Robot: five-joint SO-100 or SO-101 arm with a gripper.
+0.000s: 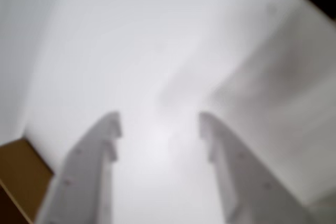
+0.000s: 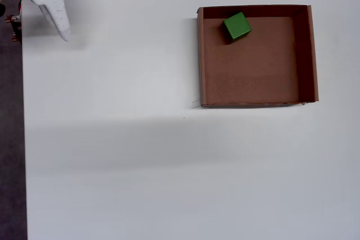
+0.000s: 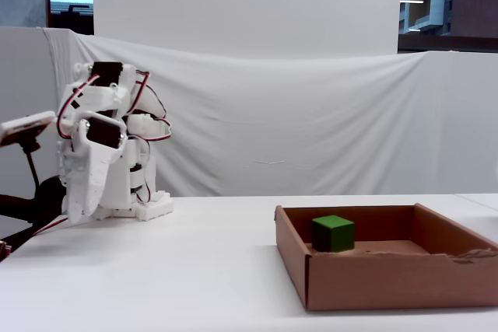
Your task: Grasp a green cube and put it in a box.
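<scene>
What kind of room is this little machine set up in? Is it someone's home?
Probably not a home: more likely an office or lab test corner. A white table is backed by a hung white sheet, a window shows large buildings, and a small robot arm sits beside a cardboard box.

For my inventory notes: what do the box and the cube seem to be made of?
The box: brown corrugated cardboard by its look, matte, with thin folded walls and a slightly frayed edge. The cube: solid bright green with an even, faintly satin surface and rounded edges; painted wood or plastic, I cannot tell which.
</scene>
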